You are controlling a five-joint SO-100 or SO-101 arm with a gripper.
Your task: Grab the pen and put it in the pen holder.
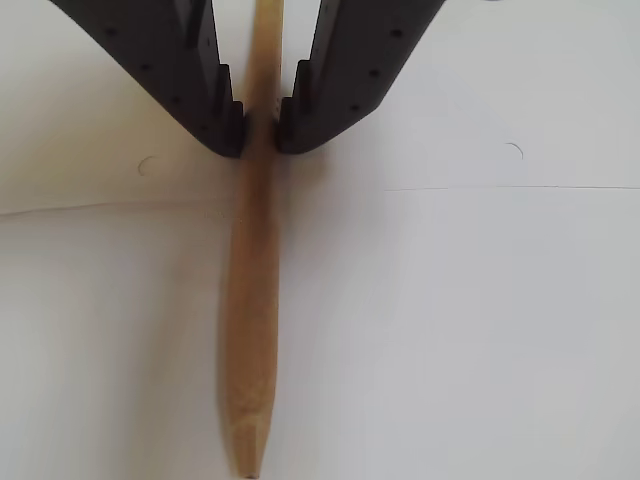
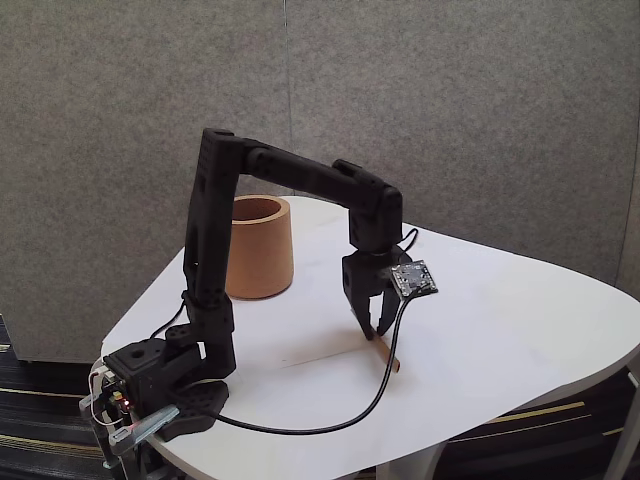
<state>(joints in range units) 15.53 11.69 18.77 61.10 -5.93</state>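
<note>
Looking at the pen (image 1: 252, 330) up close in the wrist view, it's a plain tan wooden stick, smooth, tapering to a blunt point at the near end, no readable markings. The end effector (image 1: 260, 128) is clamped narrow around its upper part. In the fixed view it slants down onto the white counter (image 2: 520, 320), right of the brown pen holder (image 2: 259, 250).

A white rounded table (image 2: 520, 330) carries the brown pen holder (image 2: 259, 247), the arm's base (image 2: 165, 390), a black cable (image 2: 330, 425) and the pen (image 2: 388, 357)
</note>
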